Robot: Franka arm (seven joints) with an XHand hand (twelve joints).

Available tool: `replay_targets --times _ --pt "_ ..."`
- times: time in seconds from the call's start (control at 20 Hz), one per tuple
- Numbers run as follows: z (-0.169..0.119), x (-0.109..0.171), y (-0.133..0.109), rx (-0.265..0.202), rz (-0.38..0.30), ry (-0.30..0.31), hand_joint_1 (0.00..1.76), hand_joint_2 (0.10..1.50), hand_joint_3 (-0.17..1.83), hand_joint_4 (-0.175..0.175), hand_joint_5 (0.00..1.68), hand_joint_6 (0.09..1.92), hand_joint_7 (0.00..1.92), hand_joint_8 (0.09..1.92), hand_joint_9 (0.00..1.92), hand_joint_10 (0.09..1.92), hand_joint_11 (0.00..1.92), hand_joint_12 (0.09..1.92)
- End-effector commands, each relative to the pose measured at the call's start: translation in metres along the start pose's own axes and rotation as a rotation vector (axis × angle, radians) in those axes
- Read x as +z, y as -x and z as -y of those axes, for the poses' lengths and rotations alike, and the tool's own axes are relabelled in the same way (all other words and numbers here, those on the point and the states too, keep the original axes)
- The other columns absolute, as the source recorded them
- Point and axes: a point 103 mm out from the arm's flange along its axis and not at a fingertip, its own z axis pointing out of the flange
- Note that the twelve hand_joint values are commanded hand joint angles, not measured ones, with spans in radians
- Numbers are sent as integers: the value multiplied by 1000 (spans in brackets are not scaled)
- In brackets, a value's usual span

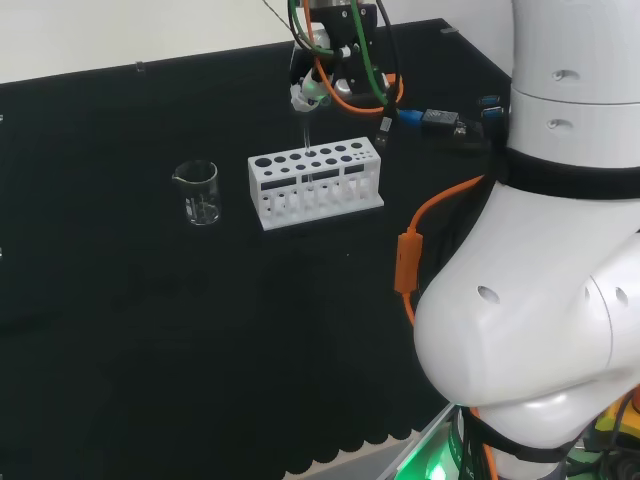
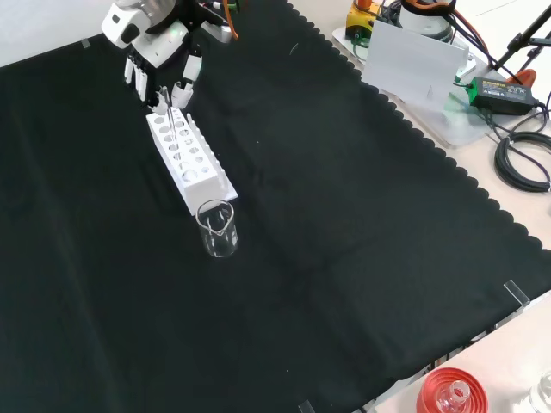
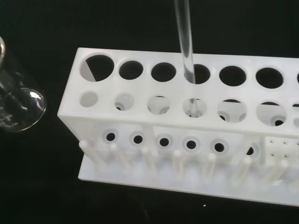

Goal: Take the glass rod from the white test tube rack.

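The white test tube rack stands on the black cloth at the far side of the bench. A clear glass rod rises upright out of one of the rack's middle holes, its lower end still inside the rack. Directly above the rack is the hand, with its fingertips curled in around the rod's top, pinching it.
A glass beaker stands just off one end of the rack. An orange cable hangs by the arm. In the front view, a red ribbed stand sits at the near edge, with a white box and cables off the cloth.
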Motion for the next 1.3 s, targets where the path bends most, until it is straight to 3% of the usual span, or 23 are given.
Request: replay_targets --times 0.05,0.1,0.15,0.25,0.3,0.4,0.5,0.65,0.8,1.3 --pt "-2 1 -4 -2 -4 -2 1014 901 461 -152 817 972 878 711 1127 547 778 1257" --pt "-3 1 -4 -2 -4 3 1011 836 585 -164 812 947 896 709 1141 541 827 1232" --pt "-3 0 -4 -4 -6 13 1040 871 539 -142 844 1025 952 713 1183 535 917 1203" --pt "-3 -2 -6 -10 -14 52 1107 959 374 -158 902 1093 1113 704 1318 501 1165 1089" --pt "-3 -4 -7 -13 -21 78 1176 931 373 -163 931 1048 1171 738 1391 482 1327 967" --pt "-2 -7 -10 -22 -13 118 1212 832 555 -172 958 1078 1267 851 1513 489 1514 785" --pt "1 -13 -13 -35 21 154 1181 781 677 -175 988 1130 1427 869 1625 561 1607 737" --pt "8 -22 -17 -44 68 185 1182 725 745 -175 1045 1085 1537 861 1710 618 1657 741" --pt "14 -29 -19 -37 102 175 1191 698 760 -175 1084 1030 1547 854 1727 622 1654 739" --pt "36 -56 -21 -17 86 204 1195 690 763 -175 1095 1013 1543 854 1727 619 1646 730"
